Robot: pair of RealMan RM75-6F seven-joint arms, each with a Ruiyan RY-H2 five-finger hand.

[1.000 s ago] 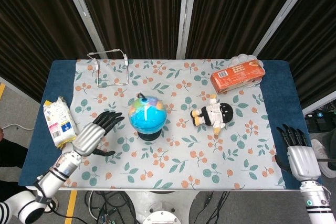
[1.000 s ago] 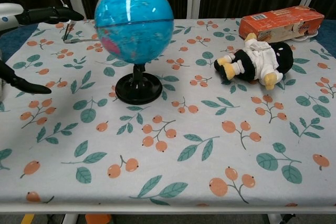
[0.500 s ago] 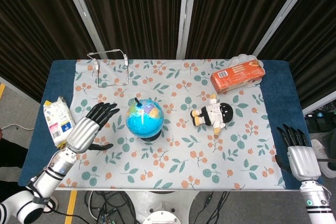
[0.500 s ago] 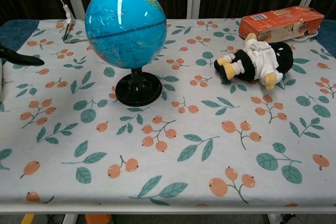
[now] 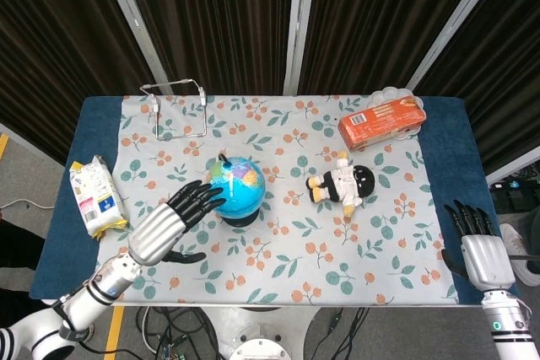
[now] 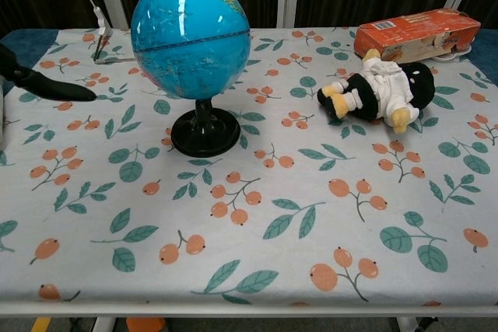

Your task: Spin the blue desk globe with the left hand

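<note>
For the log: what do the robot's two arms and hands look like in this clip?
Both match: the left hand and right hand have silver-grey metallic backs and glossy black fingers. Each sits on a silver ringed wrist with dark bands; the left arm turns white lower down. No sleeves show, but the right wrist has a small green mark.

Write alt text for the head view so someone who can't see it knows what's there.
From above, the left hand reaches open-fingered toward a blue globe on a floral tablecloth. A plush doll lies to the globe's right, an orange box behind it, a snack bag at the left edge, and the right hand rests open far right.
</note>
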